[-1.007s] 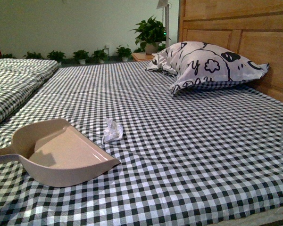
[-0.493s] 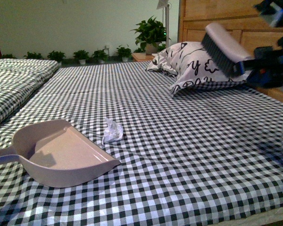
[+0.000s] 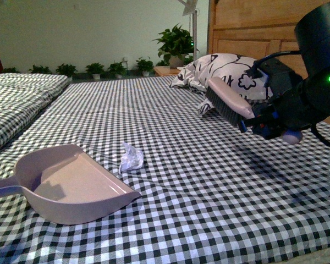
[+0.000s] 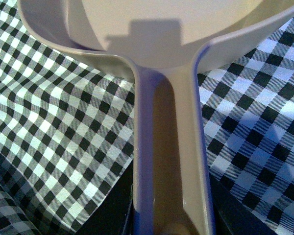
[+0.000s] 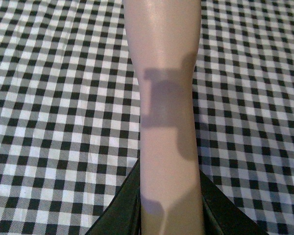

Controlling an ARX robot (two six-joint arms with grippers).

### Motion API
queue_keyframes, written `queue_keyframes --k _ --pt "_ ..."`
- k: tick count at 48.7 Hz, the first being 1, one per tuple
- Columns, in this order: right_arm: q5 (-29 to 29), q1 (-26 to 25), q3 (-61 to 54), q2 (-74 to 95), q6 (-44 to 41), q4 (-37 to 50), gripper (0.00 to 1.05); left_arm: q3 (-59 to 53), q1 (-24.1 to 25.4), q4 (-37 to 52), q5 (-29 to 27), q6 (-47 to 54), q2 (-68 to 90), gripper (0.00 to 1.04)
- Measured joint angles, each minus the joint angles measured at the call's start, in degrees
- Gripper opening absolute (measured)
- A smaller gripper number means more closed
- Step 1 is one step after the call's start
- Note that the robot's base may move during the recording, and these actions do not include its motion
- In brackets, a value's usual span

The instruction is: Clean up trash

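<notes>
The trash (image 3: 131,158), a small crumpled whitish wad, lies on the checked bedspread just beyond the open lip of the pink dustpan (image 3: 71,184). The pan rests on the bed at the front left, its handle running off the left edge. In the left wrist view my left gripper (image 4: 170,223) is shut on that dustpan's handle (image 4: 169,147). My right gripper (image 3: 258,118) hovers above the bed at the right, shut on the brush (image 3: 226,102), bristles pointing down and left. The brush handle (image 5: 164,98) fills the right wrist view, clamped in my right gripper (image 5: 169,215).
A large white pillow with black patterns (image 3: 231,74) leans by the wooden headboard (image 3: 258,27) at the back right. A second checked bed (image 3: 16,102) lies on the left. Potted plants (image 3: 176,41) line the far wall.
My right arm has come into view from the right and dropped lower and leftward with the brush, now in front of the pillow. Dustpan and trash have barely shifted.
</notes>
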Motion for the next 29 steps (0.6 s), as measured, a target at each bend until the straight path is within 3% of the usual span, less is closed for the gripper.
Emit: queue_keyframes --k 18,29 --pt "-1.6 6.7 0.4 3.4 -0.2 2.5 0.20 0.0 0.0 0.0 0.0 0.0 0.0 0.27" --pt "1.2 10.0 0.5 4.6 0.4 3.5 0.20 0.0 0.0 0.0 0.0 0.0 0.0 0.27"
